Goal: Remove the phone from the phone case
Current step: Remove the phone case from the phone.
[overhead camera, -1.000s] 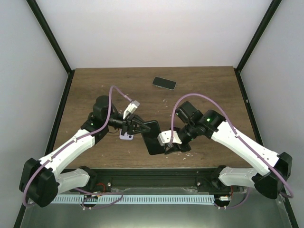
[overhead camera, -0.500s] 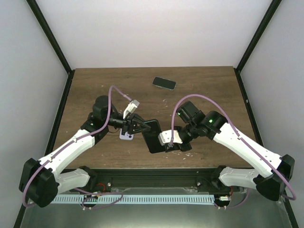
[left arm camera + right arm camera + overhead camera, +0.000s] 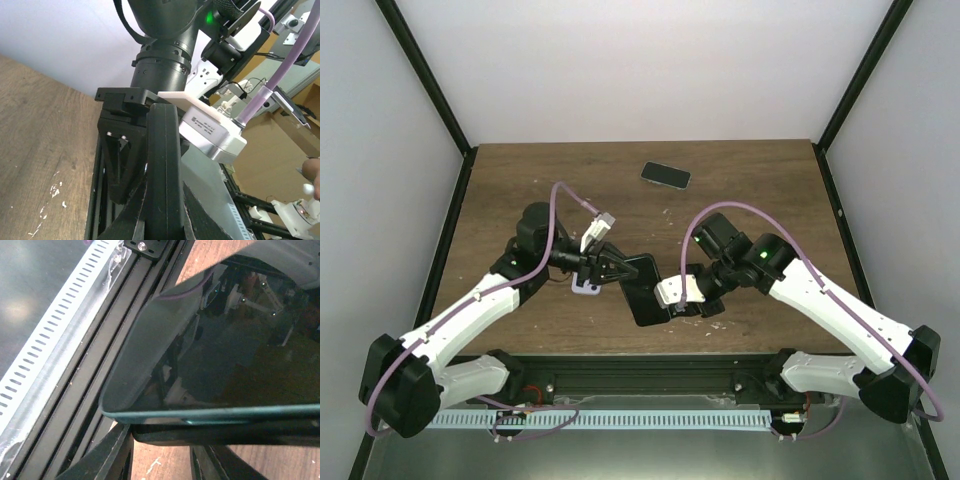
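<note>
**Right arm edges along the phone; left arm holds steady**

Since a second ago the right arm's elbow has shifted outward a little. That carries the right fingers (image 3: 114, 456) slightly along the phone's long side, while the left arm sits as it was.

Nearest, the right fingers stand part open, one to each side of a black lip that I take to be the phone case (image 3: 225, 434). Just past that lip lies the glossy phone (image 3: 235, 355) with its thin greenish rim. Whether these fingers pinch the edge or only straddle it, I cannot tell.

The cased phone hangs above the tabletop (image 3: 520, 180) between the two arms. Its long axis runs from beside the right fingers away toward the left fingers (image 3: 136, 220). Those are clamped shut on the far end of the case, which shows edge-on between them.

The coming move likely turns on the seam between lip and phone, directly ahead of the right fingers, on the free end nearer that arm. The right forearm reaches inward with its wrist rolled toward the edge, and the left arm braces from the opposite side.

Well beyond both sets of fingers, a second dark handset (image 3: 665, 175) lies flat.
</note>
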Controlling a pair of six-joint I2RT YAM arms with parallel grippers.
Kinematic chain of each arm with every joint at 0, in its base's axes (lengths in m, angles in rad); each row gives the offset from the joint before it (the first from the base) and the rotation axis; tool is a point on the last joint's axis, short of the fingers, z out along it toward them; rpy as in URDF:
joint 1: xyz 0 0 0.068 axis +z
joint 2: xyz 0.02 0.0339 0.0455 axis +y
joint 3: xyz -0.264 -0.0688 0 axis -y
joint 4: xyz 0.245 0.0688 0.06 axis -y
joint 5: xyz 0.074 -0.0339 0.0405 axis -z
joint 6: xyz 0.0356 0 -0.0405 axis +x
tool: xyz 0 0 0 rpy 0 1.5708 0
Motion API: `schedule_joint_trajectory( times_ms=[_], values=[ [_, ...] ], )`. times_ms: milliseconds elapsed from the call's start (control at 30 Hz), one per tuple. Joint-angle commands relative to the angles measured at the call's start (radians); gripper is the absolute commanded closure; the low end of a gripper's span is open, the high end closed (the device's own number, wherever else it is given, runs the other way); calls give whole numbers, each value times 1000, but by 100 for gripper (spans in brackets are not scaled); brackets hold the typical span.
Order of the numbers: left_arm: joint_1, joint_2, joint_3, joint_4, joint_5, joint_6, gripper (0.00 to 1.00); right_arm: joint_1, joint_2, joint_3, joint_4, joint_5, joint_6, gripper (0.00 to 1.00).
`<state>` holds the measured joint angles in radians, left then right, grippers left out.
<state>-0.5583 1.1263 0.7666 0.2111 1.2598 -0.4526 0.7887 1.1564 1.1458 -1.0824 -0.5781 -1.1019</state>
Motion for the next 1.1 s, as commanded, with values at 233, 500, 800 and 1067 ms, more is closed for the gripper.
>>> schedule_joint_trajectory(
  times_ms=[233, 500, 800, 1067],
  values=[
    [-46, 3, 21, -35, 134, -33, 100, -30, -17, 62, 174, 44, 22, 67],
    [-45, 12, 25, -49, 128, -23, 100, -121, -47, 41, 301, -157, 245, 67],
    [-50, 15, 28, -72, 92, -7, 100, -171, -36, -50, 628, -295, 696, 56],
    [-51, 18, 34, -68, -13, -2, 100, -172, 39, -60, 646, -285, 820, 57]
  ],
)
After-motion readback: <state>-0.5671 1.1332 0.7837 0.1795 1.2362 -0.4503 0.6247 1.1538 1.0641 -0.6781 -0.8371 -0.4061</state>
